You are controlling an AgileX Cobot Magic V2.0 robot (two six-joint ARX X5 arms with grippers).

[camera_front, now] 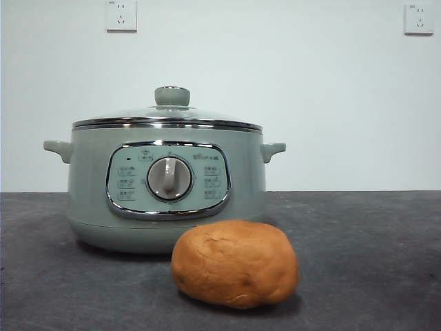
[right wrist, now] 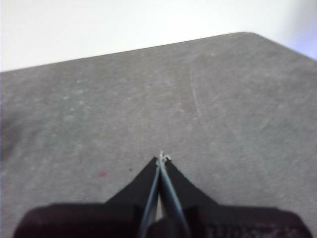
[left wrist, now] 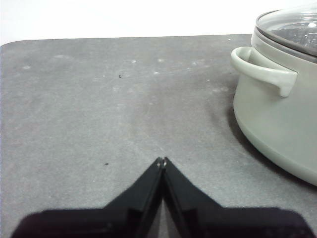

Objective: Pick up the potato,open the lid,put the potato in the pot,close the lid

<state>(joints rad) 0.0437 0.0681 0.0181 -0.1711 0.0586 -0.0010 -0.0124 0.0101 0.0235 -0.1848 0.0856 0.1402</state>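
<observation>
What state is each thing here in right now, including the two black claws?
lid: closed, seated on the pot.
pot: upright on the table, covered.
potato: lying on the table in front of the pot, untouched.
left end effector: shut, empty, beside the pot.
right end effector: shut, empty, over bare table.

The squat, round, pale sage-green electric pot (camera_front: 165,186) carries the only markings. Its chrome-framed front panel (camera_front: 167,180) has small dark icons with tiny captions in columns to the left and right of the round grey dial (camera_front: 169,178), and a short dark brand mark at the panel's upper right. All of it is too small to read. No other text, number or sign can be read.
</observation>
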